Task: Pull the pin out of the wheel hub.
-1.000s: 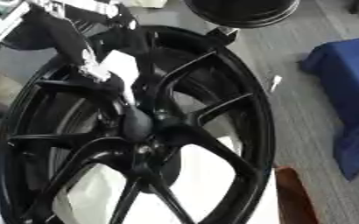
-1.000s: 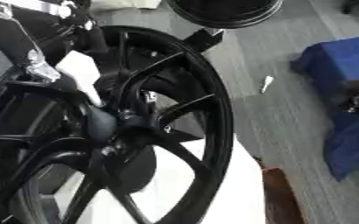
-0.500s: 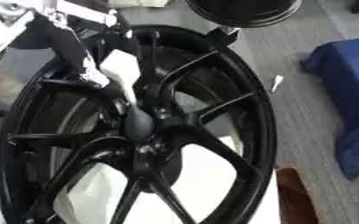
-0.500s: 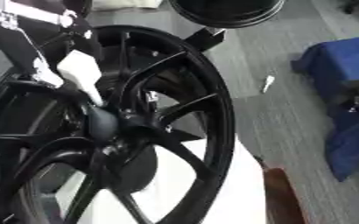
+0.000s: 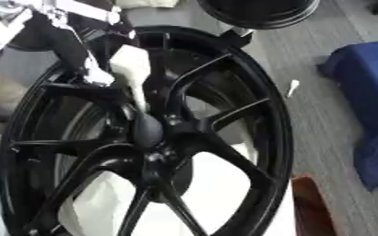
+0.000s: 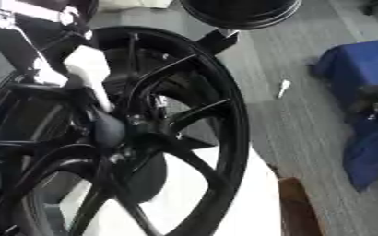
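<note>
A: Found the wheel (image 5: 278, 133) where?

B: Right up close, across most of both views. Black, with forked spokes meeting at the wheel hub (image 5: 155, 138) near the middle. Lay over a white surface (image 5: 224, 184), visible between the lower spokes.

A: And the pin?

B: Couldn't make out. Looked for it around the wheel hub and saw a white piece reaching down there, but couldn't tell whether that was the pin.

A: Spotted the left hand (image 5: 94, 76)?

B: Yes, in from the upper left on a black and silver arm, over the upper spokes and above the wheel hub. Couldn't tell whether open or closed, nor whether touching anything at the hub. Sat just beside the white piece between two spokes.

A: Right hand?

B: Showed partly, at the right edge of the right view.

A: Noticed anything else around?

B: A second black wheel (image 5: 261, 11) at the top edge, close to the big one's rim. A blue cloth (image 5: 369, 92) on the grey floor (image 5: 321, 133) to the right, well apart from the wheel. A small white scrap (image 5: 292, 87) between them. A brown object (image 5: 309, 207) at the lower right, just beside the rim.
</note>
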